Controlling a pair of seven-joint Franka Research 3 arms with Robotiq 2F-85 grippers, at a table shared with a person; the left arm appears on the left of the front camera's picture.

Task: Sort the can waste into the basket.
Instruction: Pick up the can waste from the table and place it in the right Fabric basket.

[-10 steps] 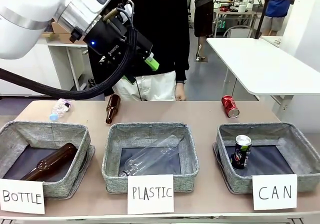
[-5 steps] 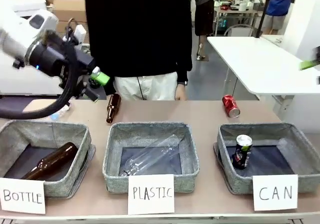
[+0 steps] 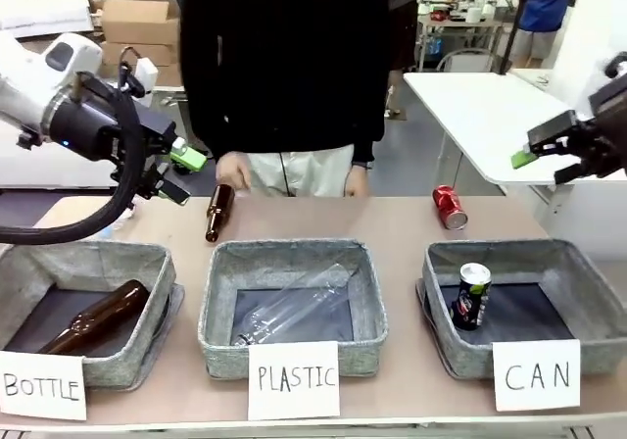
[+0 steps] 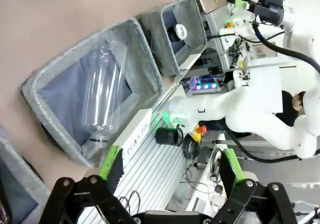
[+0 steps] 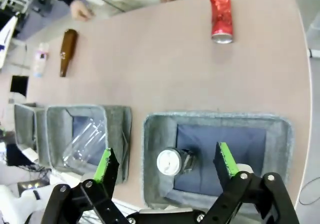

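Card "CAN" (image 3: 536,374) fronts the rightmost basket (image 3: 588,268); black can (image 3: 471,298) stands upright inside, near its left wall, so that one looks done. Red can (image 3: 450,207) is the one left: on its side on the table (image 3: 392,225), just beyond the basket's far wall, not touching it. Right gripper (image 3: 549,155) hangs high above the basket, jaws spread wide, nothing between them. In the right wrist view red can lies ahead of the jaws toward the far table edge, long axis running roughly away from the gripper, silver end nearest. The finger line crosses that axis, so the pads should straddle its width with little wrist roll. Right arm is clearly the nearer one. Left gripper (image 3: 176,170) is well off over the table's left end, jaws also spread, empty. Person's hand (image 3: 232,171) sits by a brown bottle (image 3: 219,212) at the far edge, well apart from red can
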